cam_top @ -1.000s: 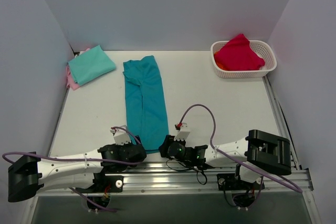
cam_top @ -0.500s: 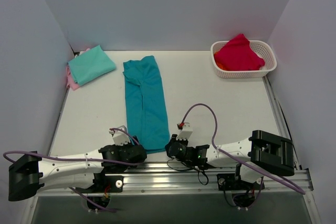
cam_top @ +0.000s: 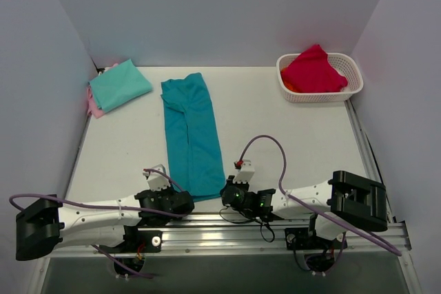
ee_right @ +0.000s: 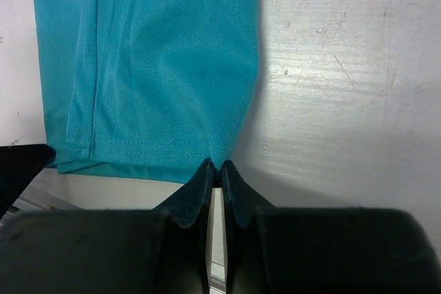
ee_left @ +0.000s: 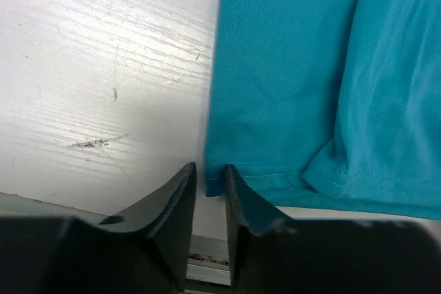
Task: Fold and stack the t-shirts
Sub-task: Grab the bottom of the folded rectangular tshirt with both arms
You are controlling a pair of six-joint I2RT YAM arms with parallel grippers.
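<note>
A deep teal t-shirt (cam_top: 189, 135) lies folded into a long strip down the middle of the table, its hem at the near edge. My left gripper (cam_top: 180, 196) sits at the hem's near-left corner. In the left wrist view its jaws (ee_left: 210, 170) stand narrowly apart, with the corner of the teal t-shirt (ee_left: 310, 67) between the tips. My right gripper (cam_top: 224, 195) is at the near-right corner. There the right gripper (ee_right: 215, 166) is shut on the hem of the teal t-shirt (ee_right: 158, 67). A folded mint-green t-shirt (cam_top: 120, 84) lies on a pink one (cam_top: 94, 107) at the far left.
A white basket (cam_top: 351, 91) at the far right holds a red cloth (cam_top: 313, 70). The metal rail (cam_top: 227, 228) with the arm bases runs along the near edge, just behind both grippers. Grey walls close in the left, back and right sides.
Both grippers have narrowed at the teal t-shirt's near hem corners; the right one has pinched shut on the cloth. The arms shifted slightly.
</note>
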